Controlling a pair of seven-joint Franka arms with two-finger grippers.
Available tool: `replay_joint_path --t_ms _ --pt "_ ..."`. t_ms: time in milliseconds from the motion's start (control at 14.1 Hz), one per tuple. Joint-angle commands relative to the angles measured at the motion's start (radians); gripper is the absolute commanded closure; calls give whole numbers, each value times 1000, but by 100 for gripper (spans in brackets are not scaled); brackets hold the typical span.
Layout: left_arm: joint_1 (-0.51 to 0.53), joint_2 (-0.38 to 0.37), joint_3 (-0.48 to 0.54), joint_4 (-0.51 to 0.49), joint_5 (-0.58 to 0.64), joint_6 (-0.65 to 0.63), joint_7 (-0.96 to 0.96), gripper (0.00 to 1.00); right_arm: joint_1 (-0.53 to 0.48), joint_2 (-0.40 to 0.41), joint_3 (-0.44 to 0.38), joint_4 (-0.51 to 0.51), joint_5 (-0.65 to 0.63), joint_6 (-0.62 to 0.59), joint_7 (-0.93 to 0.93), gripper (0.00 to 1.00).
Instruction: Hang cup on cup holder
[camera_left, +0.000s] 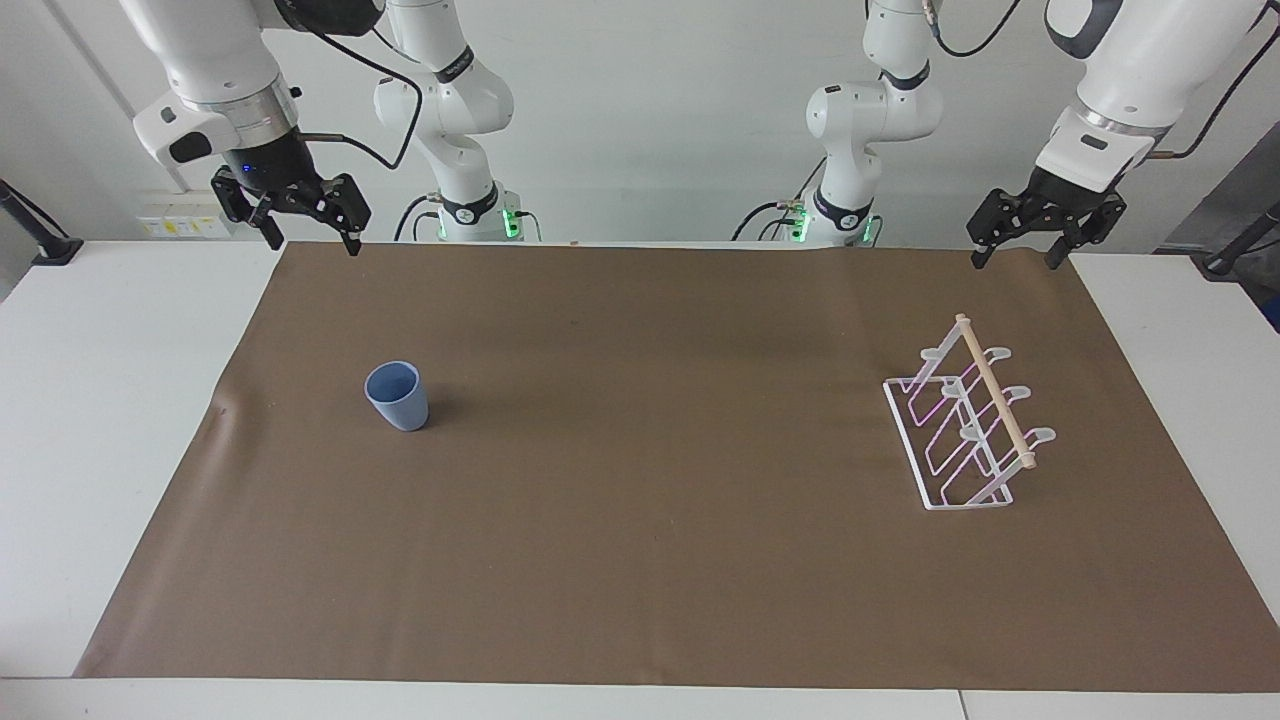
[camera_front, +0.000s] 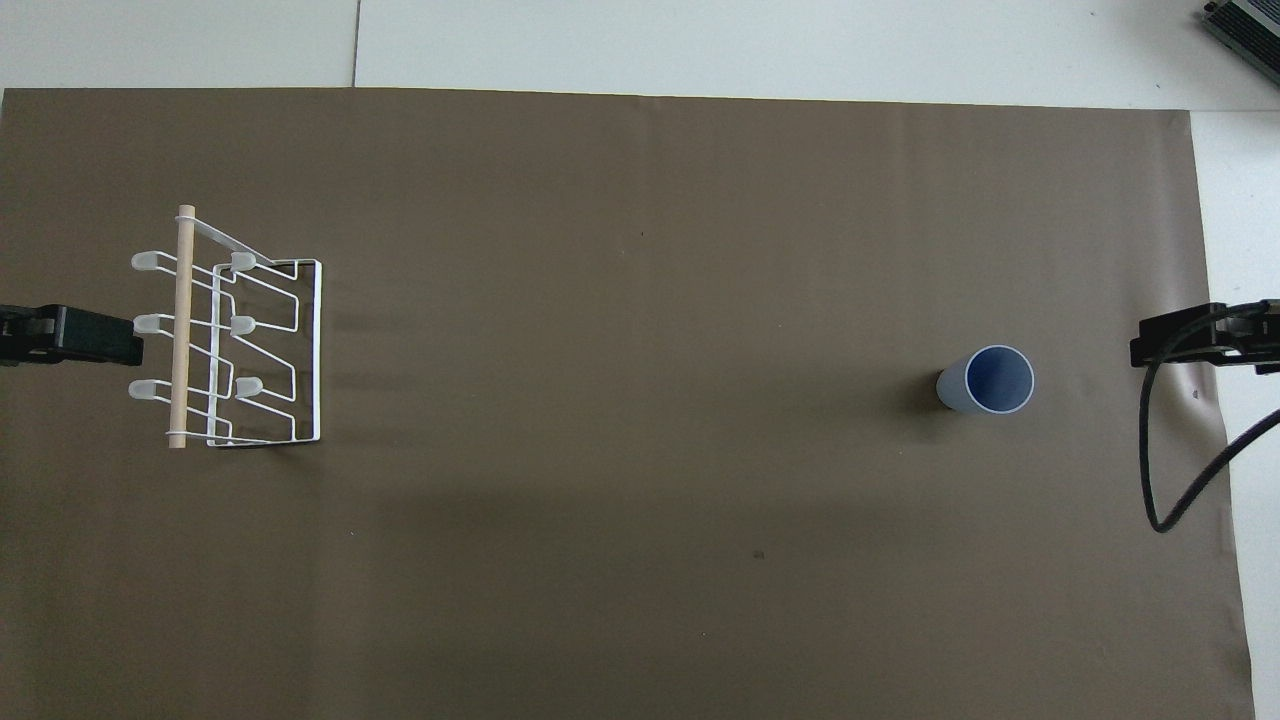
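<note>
Standing upright on the brown mat (camera_left: 640, 560), toward the right arm's end of the table, the cup (camera_left: 397, 396) had its open rim facing up, and nothing touched it. We saw the cup holder (camera_left: 966, 425) well apart from it, toward the left arm's end, its wooden dowel (camera_left: 992, 390) running along the top of the slanted white wire frame and its pegs bare. We found the right gripper (camera_left: 308, 240) raised over the right arm's end of the mat, its fingers spread apart and empty. We found the left gripper (camera_left: 1012, 258) raised over the mat's opposite end, its fingers likewise parted and holding nothing.
</note>
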Motion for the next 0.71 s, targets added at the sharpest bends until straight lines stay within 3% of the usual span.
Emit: replay_joint_path --t_ms 0,354,636 --pt "2 -27 -2 -30 19 10 -11 0 -10 -33 -1 -44 24 12 -22 0" --pt "2 -27 -2 -30 19 9 -11 0 -10 -51 -1 -82 24 35 -20 0" --pt "2 -27 -2 -30 19 9 -11 0 -20 -71 -2 -203 24 168 -64 0"
